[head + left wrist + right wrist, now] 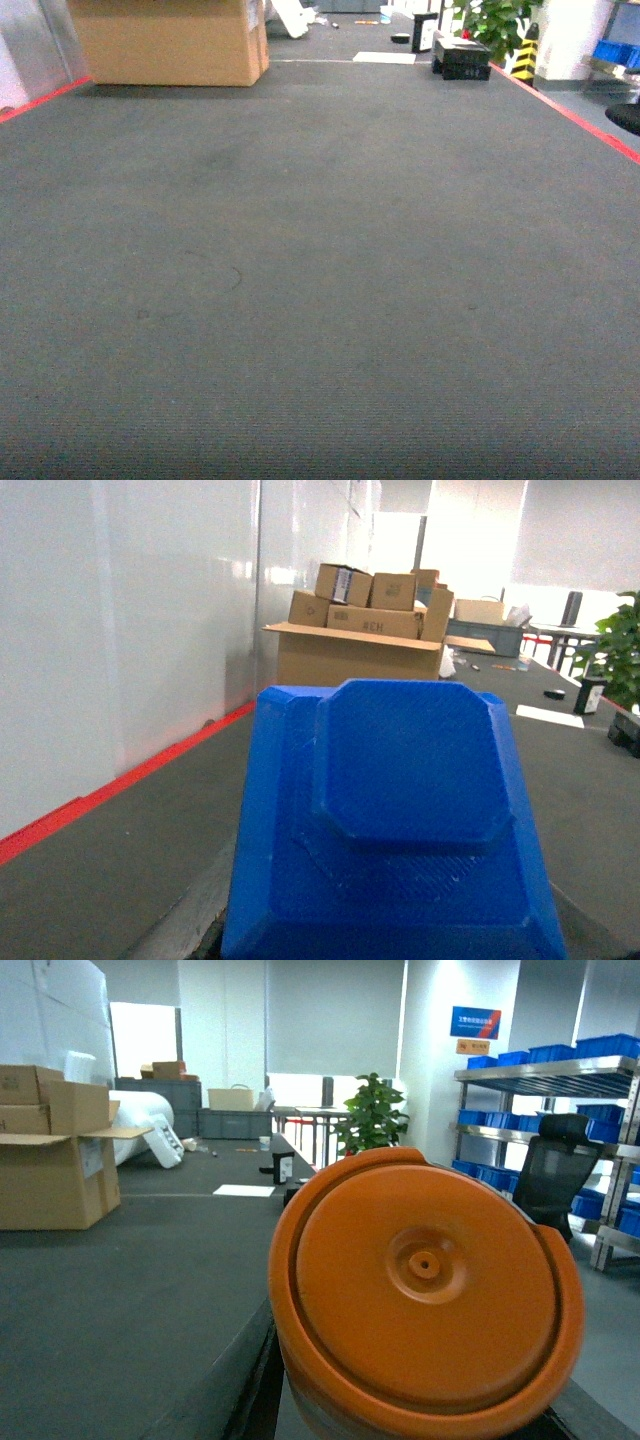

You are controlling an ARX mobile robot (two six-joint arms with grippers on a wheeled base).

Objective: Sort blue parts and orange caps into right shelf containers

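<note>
Blue part (400, 830): fills the left wrist view, close to the lens, end-on; left gripper's fingers hidden, but it is gripping the part. Orange cap (425, 1290): round face fills the right wrist view; right gripper is likewise holding it. Head view: grey carpet (320, 280), cardboard box (170, 40), potted plant (495, 25); no arms visible. Shelf of blue crates (560, 1055) at right.

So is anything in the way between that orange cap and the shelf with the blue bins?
Yes, a chair. In the right wrist view the orange cap fills the foreground and the shelf stands behind to the right, with only an office chair in front of it.
</note>
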